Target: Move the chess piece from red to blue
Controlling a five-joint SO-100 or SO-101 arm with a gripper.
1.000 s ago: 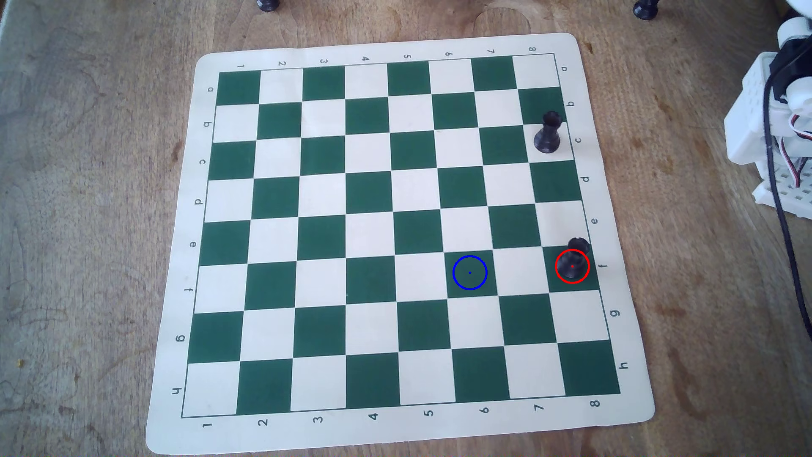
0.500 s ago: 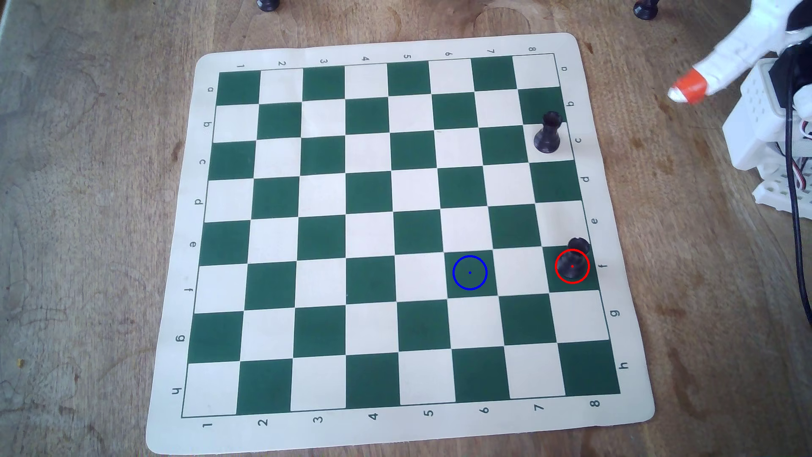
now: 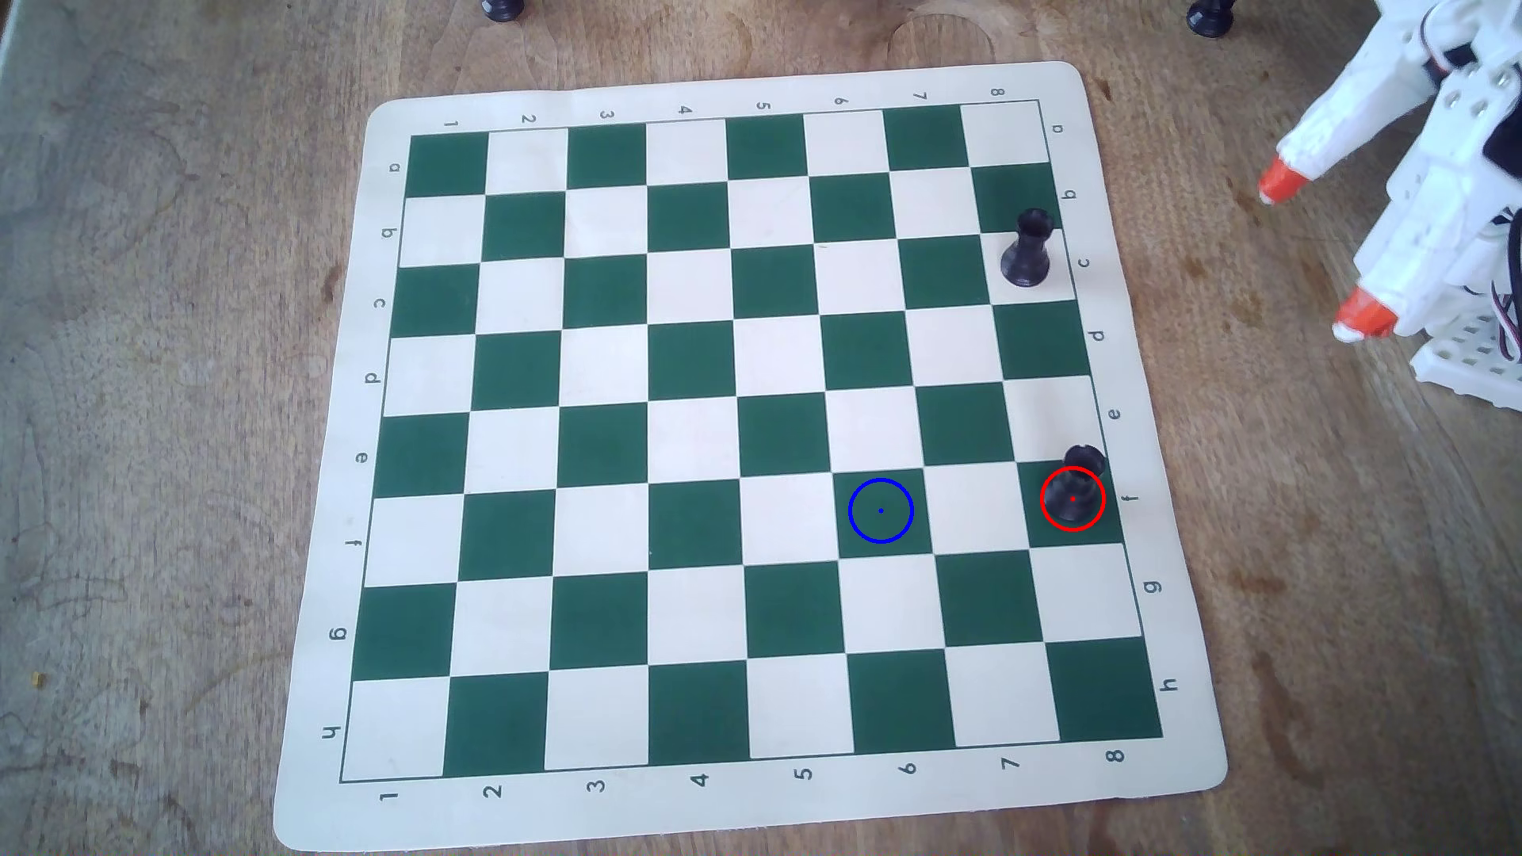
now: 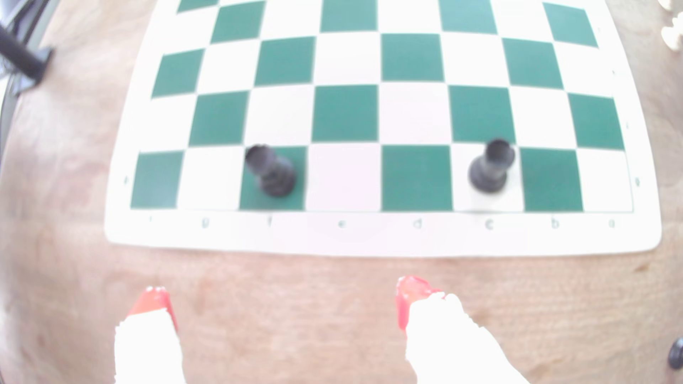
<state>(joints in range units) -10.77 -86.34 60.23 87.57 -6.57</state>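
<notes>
The small matte black rook (image 3: pixel 1075 490) stands upright inside the thin red circle (image 3: pixel 1043 499) on green square f8, 2 squares from the thin blue circle (image 3: pixel 851 510). The white, orange-tipped gripper (image 3: pixel 1323 251) hangs spread wide over bare wooden table (image 3: pixel 165 329), off the green-and-cream chess mat (image 3: pixel 741 807).

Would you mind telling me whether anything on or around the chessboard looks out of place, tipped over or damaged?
Nothing stands out. The chess piece stands upright inside the red circle, the other black rook is upright too, and the blue circle is empty. The board mat lies flat, and the open gripper waits off its edge.
</notes>
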